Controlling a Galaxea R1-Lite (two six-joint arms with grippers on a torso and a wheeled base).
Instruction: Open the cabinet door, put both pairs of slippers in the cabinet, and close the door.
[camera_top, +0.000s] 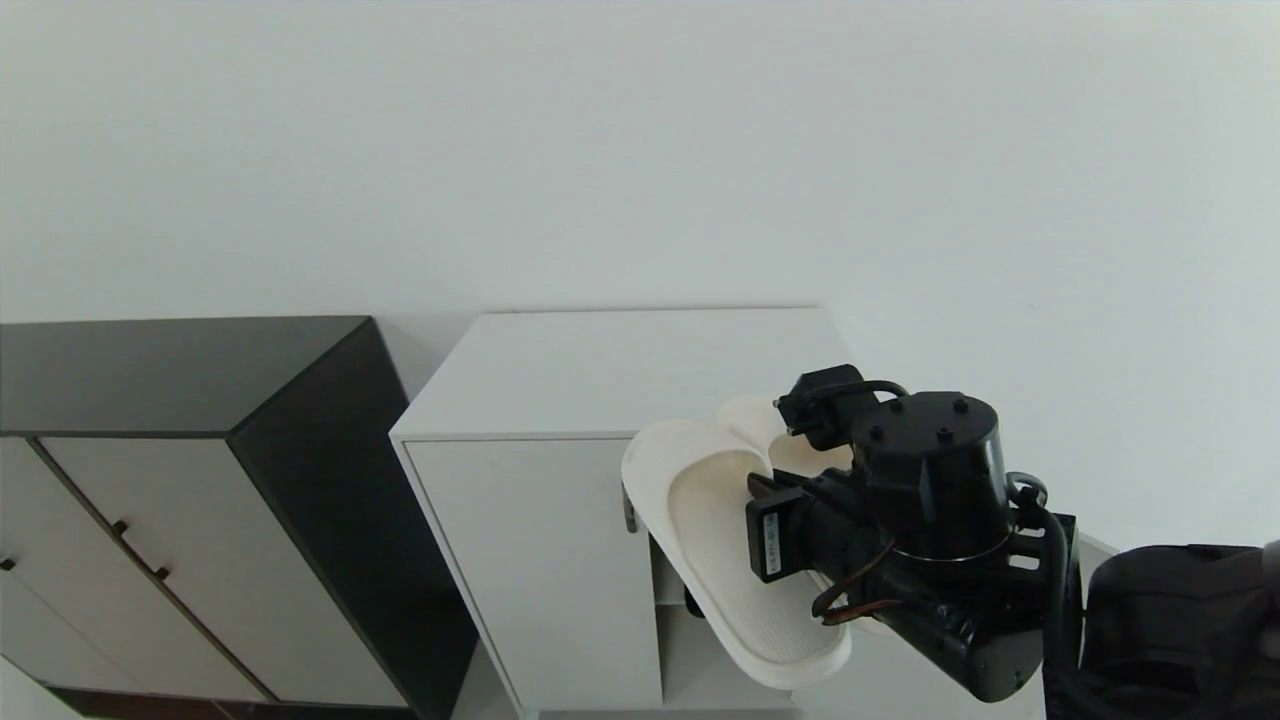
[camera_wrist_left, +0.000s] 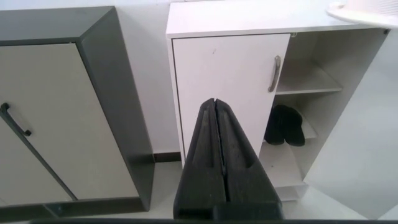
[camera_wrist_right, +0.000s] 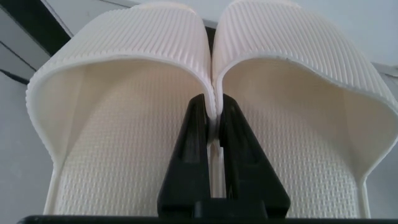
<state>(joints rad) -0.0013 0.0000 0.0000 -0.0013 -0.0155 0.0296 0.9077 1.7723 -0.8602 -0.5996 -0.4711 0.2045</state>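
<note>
A pair of white slippers (camera_top: 715, 540) hangs in front of the white cabinet (camera_top: 560, 400), level with its top edge. My right gripper (camera_wrist_right: 214, 109) is shut on the two inner edges of the white slippers (camera_wrist_right: 124, 137), pinching them side by side. The cabinet's (camera_wrist_left: 230, 68) left door (camera_wrist_left: 227, 81) with its metal handle (camera_wrist_left: 274, 73) is closed, while the right half stands open and shows shelves. A pair of black slippers (camera_wrist_left: 285, 124) stands on a lower shelf inside. My left gripper (camera_wrist_left: 215, 106) is shut and holds nothing, pointing at the closed door from a distance.
A dark cabinet (camera_top: 300, 450) with pale doors stands close to the left of the white one, with a narrow gap between them. A plain white wall rises behind both. An upper shelf (camera_wrist_left: 311, 78) inside the open half is bare.
</note>
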